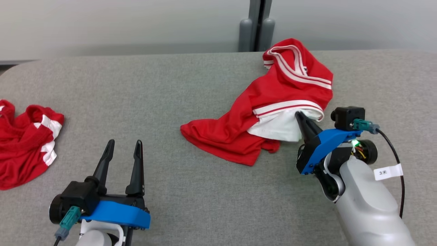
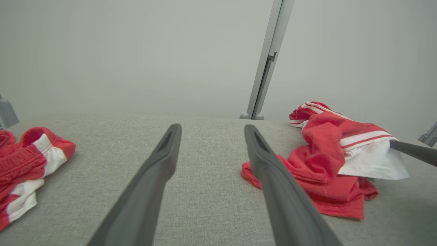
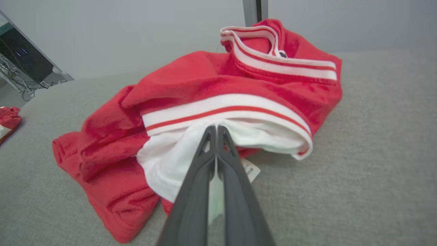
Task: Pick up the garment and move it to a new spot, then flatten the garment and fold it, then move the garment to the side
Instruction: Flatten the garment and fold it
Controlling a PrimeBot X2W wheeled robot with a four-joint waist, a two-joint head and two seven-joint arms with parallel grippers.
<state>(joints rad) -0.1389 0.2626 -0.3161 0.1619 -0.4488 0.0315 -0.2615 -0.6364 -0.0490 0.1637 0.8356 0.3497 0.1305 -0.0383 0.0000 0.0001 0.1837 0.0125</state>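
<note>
The garment [image 1: 273, 102] is a crumpled red piece with white stripes and a white inner layer, lying on the right half of the grey table [image 1: 191, 191]. My right gripper [image 1: 297, 114] comes at it from the near right, its fingers shut on the white fabric under the striped hem. In the right wrist view the two fingers [image 3: 205, 177] press together, and the gripper [image 3: 215, 128] bites into the white layer of the garment [image 3: 205, 85]. My left gripper [image 1: 123, 145] stands open over bare table at the near left, well apart from the garment [image 2: 324, 160].
A second crumpled red and white garment [image 1: 24, 143] lies at the table's left edge. A grey post [image 1: 256, 24] rises behind the table's far edge, in front of a pale wall. Grey table surface stretches between the two garments.
</note>
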